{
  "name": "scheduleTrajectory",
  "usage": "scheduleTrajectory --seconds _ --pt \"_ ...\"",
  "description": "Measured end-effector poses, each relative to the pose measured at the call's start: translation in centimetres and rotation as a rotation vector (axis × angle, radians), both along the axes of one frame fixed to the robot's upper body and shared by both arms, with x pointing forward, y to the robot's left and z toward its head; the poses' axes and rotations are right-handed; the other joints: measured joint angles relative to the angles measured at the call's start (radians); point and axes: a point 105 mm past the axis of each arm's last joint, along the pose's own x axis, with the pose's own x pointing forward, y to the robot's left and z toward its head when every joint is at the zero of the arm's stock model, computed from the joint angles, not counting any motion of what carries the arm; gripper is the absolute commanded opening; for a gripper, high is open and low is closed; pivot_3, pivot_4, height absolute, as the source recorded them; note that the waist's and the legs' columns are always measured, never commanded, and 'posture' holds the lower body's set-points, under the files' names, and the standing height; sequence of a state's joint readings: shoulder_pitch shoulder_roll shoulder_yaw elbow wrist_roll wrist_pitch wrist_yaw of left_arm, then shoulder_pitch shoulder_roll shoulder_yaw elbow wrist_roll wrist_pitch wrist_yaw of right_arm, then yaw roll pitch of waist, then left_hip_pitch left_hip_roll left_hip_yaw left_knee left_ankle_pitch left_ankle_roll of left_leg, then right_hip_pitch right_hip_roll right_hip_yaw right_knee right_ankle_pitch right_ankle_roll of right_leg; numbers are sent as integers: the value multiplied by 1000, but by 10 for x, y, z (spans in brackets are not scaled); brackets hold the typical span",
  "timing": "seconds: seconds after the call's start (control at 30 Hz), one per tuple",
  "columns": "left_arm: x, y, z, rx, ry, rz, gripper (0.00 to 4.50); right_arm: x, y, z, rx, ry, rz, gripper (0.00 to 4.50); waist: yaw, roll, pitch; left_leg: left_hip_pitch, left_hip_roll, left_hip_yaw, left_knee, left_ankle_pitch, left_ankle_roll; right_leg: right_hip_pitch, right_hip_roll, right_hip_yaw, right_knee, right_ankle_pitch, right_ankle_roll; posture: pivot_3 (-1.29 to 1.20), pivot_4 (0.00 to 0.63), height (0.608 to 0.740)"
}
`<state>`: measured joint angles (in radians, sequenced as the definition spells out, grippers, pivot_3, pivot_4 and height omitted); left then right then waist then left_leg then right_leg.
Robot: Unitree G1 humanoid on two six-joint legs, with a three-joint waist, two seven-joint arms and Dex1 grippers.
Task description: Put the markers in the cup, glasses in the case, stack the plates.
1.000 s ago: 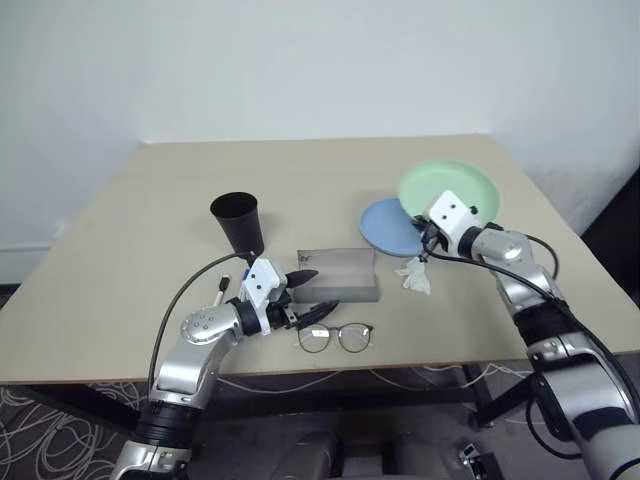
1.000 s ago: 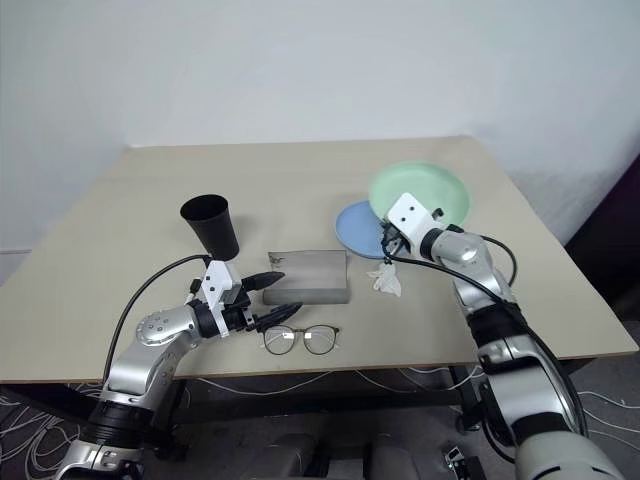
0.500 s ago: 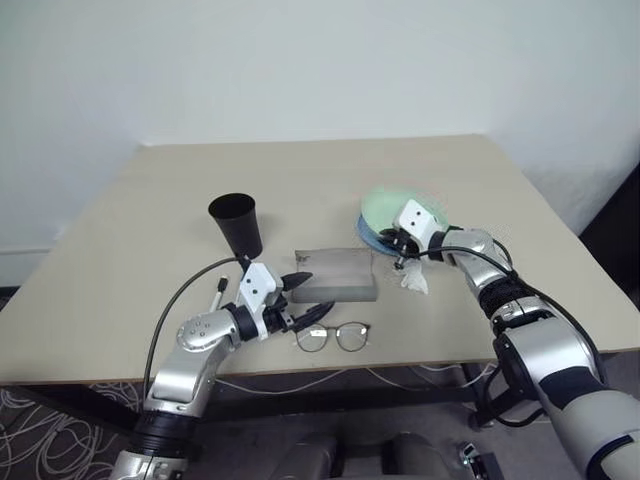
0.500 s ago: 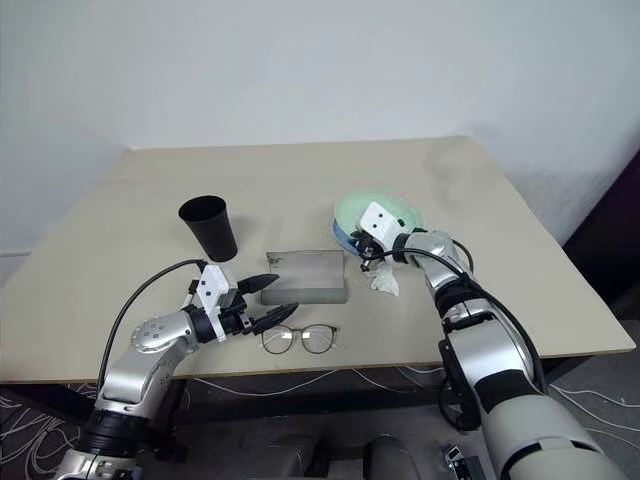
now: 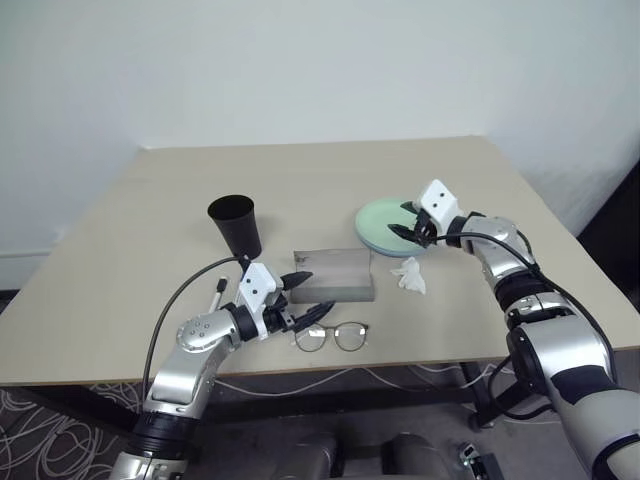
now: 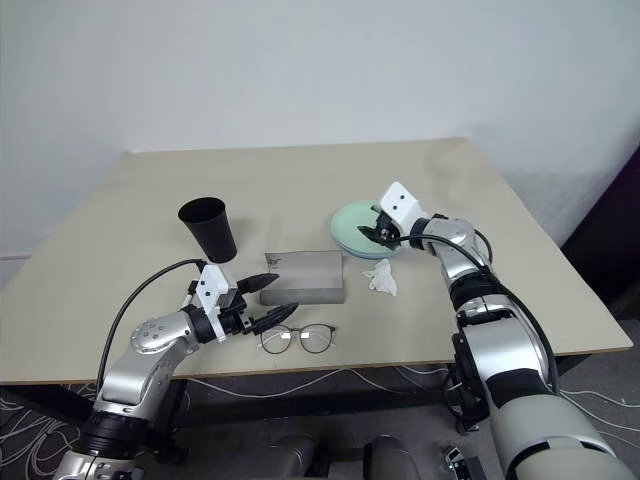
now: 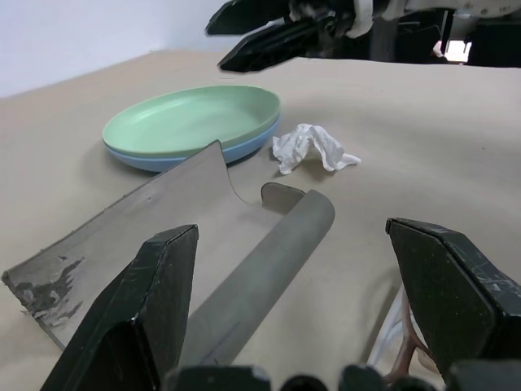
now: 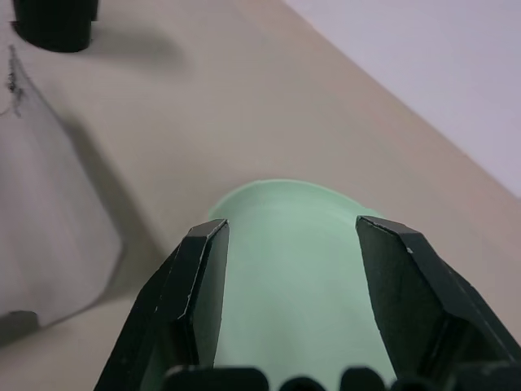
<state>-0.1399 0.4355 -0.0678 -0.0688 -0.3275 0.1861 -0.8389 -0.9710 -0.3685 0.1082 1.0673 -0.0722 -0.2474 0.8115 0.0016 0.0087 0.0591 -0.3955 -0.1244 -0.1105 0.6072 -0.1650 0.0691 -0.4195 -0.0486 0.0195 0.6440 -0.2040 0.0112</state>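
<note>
The mint green plate (image 5: 388, 221) lies stacked on the light blue plate (image 7: 241, 150), right of the grey case (image 5: 335, 273), whose lid is open. My right gripper (image 5: 406, 222) hovers open just over the green plate's right rim, holding nothing. The glasses (image 5: 335, 338) lie near the front edge, in front of the case. My left gripper (image 5: 306, 295) stands open between the case and the glasses, empty. The black cup (image 5: 236, 226) stands upright left of the case. One white marker (image 5: 220, 292) lies in front of the cup, partly hidden by my left arm.
A crumpled white scrap (image 5: 410, 276) lies in front of the plates, right of the case. The beige table (image 5: 300, 180) ends at a white wall behind. A black cable loops from my left arm near the marker.
The green plate, held tilted above the table a second ago, now lies flat on the blue plate. My right gripper has let go, opened and drawn back slightly. The left arm stayed still.
</note>
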Motion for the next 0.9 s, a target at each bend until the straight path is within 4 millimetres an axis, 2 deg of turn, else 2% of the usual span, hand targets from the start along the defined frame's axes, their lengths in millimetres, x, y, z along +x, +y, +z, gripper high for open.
scheduleTrajectory --seconds 0.03,0.07,0.13,0.2,0.27,0.53,0.9 --pt "0 0 0 1 -1 0 3920 -2 -5 -2 11 16 -9 2690 0 0 0 0 0 0 0 0 0 0 0 0 0 0 0 0 0 738" --pt "1 0 1 1 -4 -2 3920 -6 -9 -5 25 39 -14 2980 1 0 0 0 0 0 0 0 0 0 0 0 0 -1 0 0 0 738" --pt "1 0 2 1 -6 -4 3920 -18 -18 -17 42 106 -23 3267 4 0 0 -1 0 0 0 0 0 0 -1 0 0 -1 0 0 0 738" --pt "1 0 2 3 -5 -7 3920 -27 -24 -29 49 174 -42 3980 3 0 0 -2 0 0 0 0 0 -1 -1 1 0 -1 0 0 0 738" --pt "2 -1 3 2 -10 -14 3920 -34 -28 -32 46 213 -66 4468 1 1 0 -2 0 1 0 0 0 -2 -1 2 0 -1 -1 0 0 738" --pt "3 -2 4 2 -11 -24 3920 -50 -36 -43 62 374 -214 4468 3 0 0 -3 0 1 2 0 0 -1 -2 5 1 -1 -1 0 0 738" --pt "3 -2 3 2 -7 -22 3920 -59 -27 -72 83 549 -308 4468 3 0 0 -4 0 1 3 0 0 -1 -2 2 -1 -1 0 0 0 738"
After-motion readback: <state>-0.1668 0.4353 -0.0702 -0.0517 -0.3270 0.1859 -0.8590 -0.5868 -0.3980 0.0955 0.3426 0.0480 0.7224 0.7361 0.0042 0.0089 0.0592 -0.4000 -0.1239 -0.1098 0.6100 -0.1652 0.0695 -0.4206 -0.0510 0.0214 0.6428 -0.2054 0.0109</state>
